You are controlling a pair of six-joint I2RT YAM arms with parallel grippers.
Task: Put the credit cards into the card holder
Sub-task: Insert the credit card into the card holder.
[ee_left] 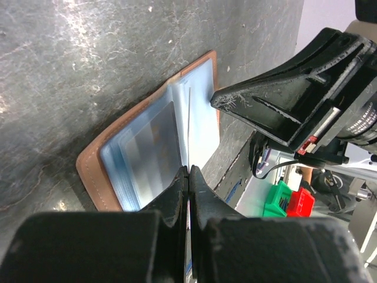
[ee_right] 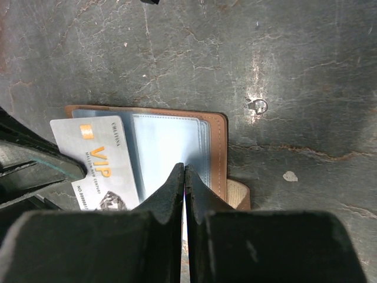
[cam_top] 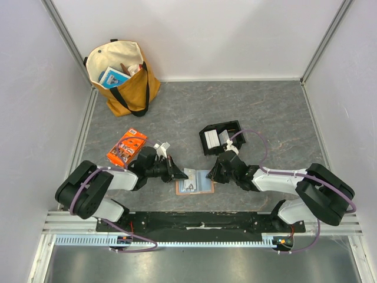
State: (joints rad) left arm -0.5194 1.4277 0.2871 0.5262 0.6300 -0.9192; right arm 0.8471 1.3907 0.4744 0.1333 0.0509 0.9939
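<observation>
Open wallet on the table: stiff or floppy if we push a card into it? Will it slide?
Probably floppy: the wallet is thin and its clear sleeves fan out in loose layers. Likely light, lying flat on the table, so a push may slide it unless pinned. The card looks stiffer than the sleeves.

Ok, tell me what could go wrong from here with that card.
1. The VIP card sits tilted over the card holder, not clearly slotted in. Pushed by the left gripper, which looks shut on it, its corner may snag and bend.
2. The right gripper pinches one thin sleeve; a pull could lift or drag the card holder.
3. Both grippers nearly meet over it and could collide.
</observation>
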